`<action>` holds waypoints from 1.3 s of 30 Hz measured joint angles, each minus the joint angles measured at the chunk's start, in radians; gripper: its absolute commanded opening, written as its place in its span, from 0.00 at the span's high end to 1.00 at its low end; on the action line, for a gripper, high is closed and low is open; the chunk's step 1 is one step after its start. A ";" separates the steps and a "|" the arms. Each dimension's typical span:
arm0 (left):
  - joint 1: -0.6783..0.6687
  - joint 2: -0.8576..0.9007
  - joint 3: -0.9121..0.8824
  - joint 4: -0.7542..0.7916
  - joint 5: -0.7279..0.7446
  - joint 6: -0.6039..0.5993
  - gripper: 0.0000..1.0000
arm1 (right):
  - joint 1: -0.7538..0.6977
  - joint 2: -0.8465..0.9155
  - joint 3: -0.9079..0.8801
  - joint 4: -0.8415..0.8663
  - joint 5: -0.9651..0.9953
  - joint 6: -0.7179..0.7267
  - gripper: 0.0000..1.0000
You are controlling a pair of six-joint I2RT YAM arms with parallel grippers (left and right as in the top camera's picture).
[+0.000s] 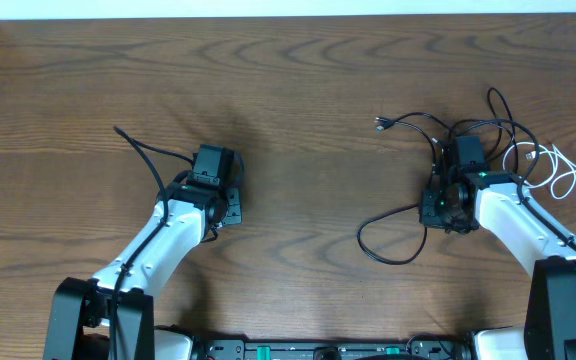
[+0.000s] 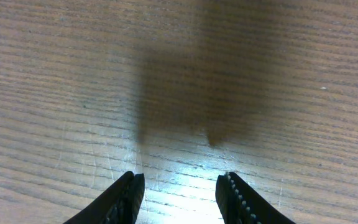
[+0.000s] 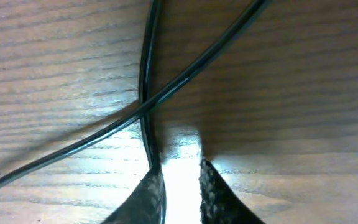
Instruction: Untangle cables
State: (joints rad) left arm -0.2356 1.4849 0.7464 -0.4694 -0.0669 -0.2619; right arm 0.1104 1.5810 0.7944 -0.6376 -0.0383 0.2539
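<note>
Cables (image 1: 478,125) are bunched on the right of the tabletop (image 1: 298,80), right at our right gripper (image 3: 180,177) — jaws barely apart, empty, one black cord (image 3: 146,74) running straight ahead by the left jaw. Left gripper (image 2: 180,186) — open, well apart.

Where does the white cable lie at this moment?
In the overhead view, the white cable lies on the table at its far right side. It is just right of the tangled black cables and close beside the right arm.

Dark wood-grain table (image 1: 298,80), pale strip (image 1: 268,8) along far edge
</note>
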 measured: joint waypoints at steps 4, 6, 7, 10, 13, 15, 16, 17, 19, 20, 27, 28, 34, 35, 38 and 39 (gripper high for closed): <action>0.000 0.000 0.000 0.001 0.000 0.000 0.56 | 0.000 0.002 -0.019 0.032 -0.010 0.001 0.90; 0.000 0.000 0.000 0.001 0.000 0.000 0.56 | 0.000 0.004 -0.035 0.063 -0.012 0.000 0.93; 0.000 0.000 0.000 0.001 0.000 0.000 0.56 | 0.000 0.002 -0.040 0.082 -0.014 0.000 0.93; 0.000 0.000 0.000 0.001 0.000 0.000 0.56 | 0.000 0.002 -0.049 0.122 -0.016 0.001 0.93; 0.000 0.000 0.000 0.001 0.000 0.000 0.56 | 0.000 -0.001 -0.053 0.132 -0.017 0.000 0.98; 0.000 0.000 0.000 0.002 0.000 0.000 0.56 | 0.000 -0.002 -0.054 0.135 -0.017 0.001 0.99; 0.000 0.000 0.000 0.001 0.000 0.000 0.56 | 0.000 -0.002 -0.055 0.137 -0.017 0.001 0.99; 0.000 0.000 0.000 0.002 0.000 0.000 0.56 | 0.000 -0.002 -0.055 0.137 -0.017 0.001 0.99; 0.000 0.000 0.000 0.002 0.000 0.000 0.56 | 0.000 -0.002 -0.054 0.135 -0.019 -0.002 0.99; 0.000 0.000 0.000 0.002 0.000 0.000 0.56 | 0.000 -0.002 -0.053 0.134 -0.023 -0.004 0.98; 0.000 0.000 0.000 0.002 0.000 0.000 0.56 | 0.000 -0.002 -0.051 0.126 -0.074 -0.032 0.95; 0.000 0.000 0.000 0.002 0.000 0.000 0.56 | 0.000 -0.002 -0.051 0.126 -0.078 -0.032 0.94; 0.000 0.000 0.000 0.003 0.000 0.000 0.56 | 0.000 -0.002 -0.051 0.124 -0.093 -0.038 0.94; 0.000 0.000 0.000 0.003 0.000 0.000 0.56 | 0.000 -0.002 -0.051 0.123 -0.099 -0.039 0.94; 0.000 0.000 0.000 0.003 0.000 0.000 0.56 | 0.000 -0.002 -0.051 0.126 -0.126 -0.053 0.95; 0.000 0.000 0.000 0.003 0.000 0.000 0.56 | 0.000 -0.002 -0.051 0.126 -0.127 -0.054 0.95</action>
State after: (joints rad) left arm -0.2356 1.4849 0.7464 -0.4667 -0.0669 -0.2619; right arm 0.1104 1.5791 0.7433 -0.5117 -0.1658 0.2001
